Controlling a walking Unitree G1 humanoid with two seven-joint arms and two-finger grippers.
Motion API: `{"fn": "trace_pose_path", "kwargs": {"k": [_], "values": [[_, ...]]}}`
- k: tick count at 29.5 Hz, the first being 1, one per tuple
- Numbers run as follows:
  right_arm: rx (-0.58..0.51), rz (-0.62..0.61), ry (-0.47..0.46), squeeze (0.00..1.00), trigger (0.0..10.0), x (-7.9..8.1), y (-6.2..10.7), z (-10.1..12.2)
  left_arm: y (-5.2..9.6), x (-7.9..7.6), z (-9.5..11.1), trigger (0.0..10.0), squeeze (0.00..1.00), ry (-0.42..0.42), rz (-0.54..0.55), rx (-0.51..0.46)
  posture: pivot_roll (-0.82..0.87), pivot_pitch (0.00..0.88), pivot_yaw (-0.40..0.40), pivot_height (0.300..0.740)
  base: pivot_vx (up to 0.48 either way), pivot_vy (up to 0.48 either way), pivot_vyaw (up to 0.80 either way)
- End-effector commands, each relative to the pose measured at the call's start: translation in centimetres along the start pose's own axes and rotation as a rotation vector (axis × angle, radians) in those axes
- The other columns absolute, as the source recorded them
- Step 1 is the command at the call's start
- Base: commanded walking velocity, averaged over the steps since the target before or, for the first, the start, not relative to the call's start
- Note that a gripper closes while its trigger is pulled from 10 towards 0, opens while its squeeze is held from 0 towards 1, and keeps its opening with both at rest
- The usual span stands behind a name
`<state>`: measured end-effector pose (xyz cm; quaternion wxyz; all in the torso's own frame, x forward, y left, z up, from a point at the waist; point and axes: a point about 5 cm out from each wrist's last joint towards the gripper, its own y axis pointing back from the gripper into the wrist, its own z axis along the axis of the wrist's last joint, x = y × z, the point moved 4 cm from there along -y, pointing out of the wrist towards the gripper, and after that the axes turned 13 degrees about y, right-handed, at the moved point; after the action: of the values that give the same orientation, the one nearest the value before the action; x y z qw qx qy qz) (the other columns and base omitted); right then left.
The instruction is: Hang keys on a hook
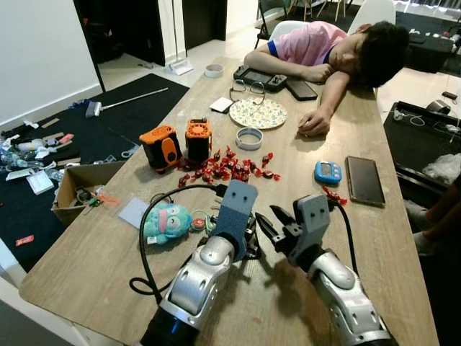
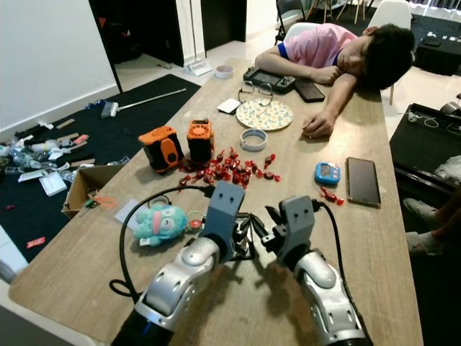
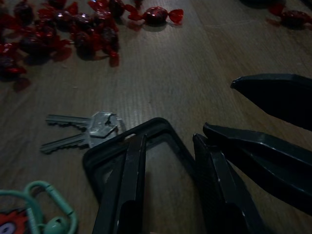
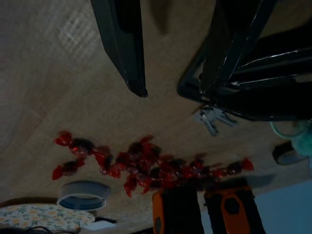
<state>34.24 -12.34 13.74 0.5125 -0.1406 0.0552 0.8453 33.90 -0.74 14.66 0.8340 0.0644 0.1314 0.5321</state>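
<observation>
Both grippers met low over the near part of the wooden table point(image 1: 374, 238). The left gripper point(image 3: 168, 161) was parted around a black rectangular frame point(image 3: 161, 134); the right gripper point(image 4: 185, 73) was open beside it. Two silver keys point(image 3: 85, 131) lay flat against that frame. Glossy red wrapped candies point(image 1: 227, 167) were scattered beyond, a teal plush point(image 1: 164, 222) on the left.
</observation>
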Motion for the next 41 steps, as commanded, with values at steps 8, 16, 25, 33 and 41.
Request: {"fn": "trace_pose_path", "kwargs": {"k": [8, 16, 25, 33, 41], "values": [[-0.035, 0.003, -0.013, 0.0, 10.0, -0.8, -0.7, 1.4, 0.5, 3.0, 2.0, 10.0, 0.0, -0.018, 0.091, -0.11, 0.06, 0.208, 0.006, 0.74, 0.0, 0.0, 0.0], [-0.064, 0.039, -0.029, 0.0, 10.0, -1.0, -0.4, 2.1, 4.4, 7.1, 5.2, 10.0, 0.0, -0.029, 0.117, -0.283, 0.09, 0.205, -0.006, 0.74, 0.0, 0.0, 0.0], [-0.044, 0.086, -0.028, 0.0, 10.0, -1.1, -1.1, 2.0, 10.8, 10.6, 3.4, 10.0, 0.0, -0.209, 0.04, -0.117, 0.14, 0.204, -0.013, 0.74, 0.0, 0.0, 0.0], [-0.047, 0.143, -0.143, 0.0, 10.0, -0.1, -4.3, 3.2, 13.0, 10.8, 3.0, 10.0, 0.0, -0.217, 0.009, -0.068, 0.16, 0.207, -0.022, 0.74, 0.0, 0.0, 0.0], [-0.035, 0.207, -0.261, 0.0, 10.0, 1.7, -5.8, 2.9, 13.2, 9.7, 3.0, 10.0, 0.0, -0.207, -0.031, -0.054, 0.18, 0.229, -0.028, 0.74, 0.0, 0.0, 0.0]]}}
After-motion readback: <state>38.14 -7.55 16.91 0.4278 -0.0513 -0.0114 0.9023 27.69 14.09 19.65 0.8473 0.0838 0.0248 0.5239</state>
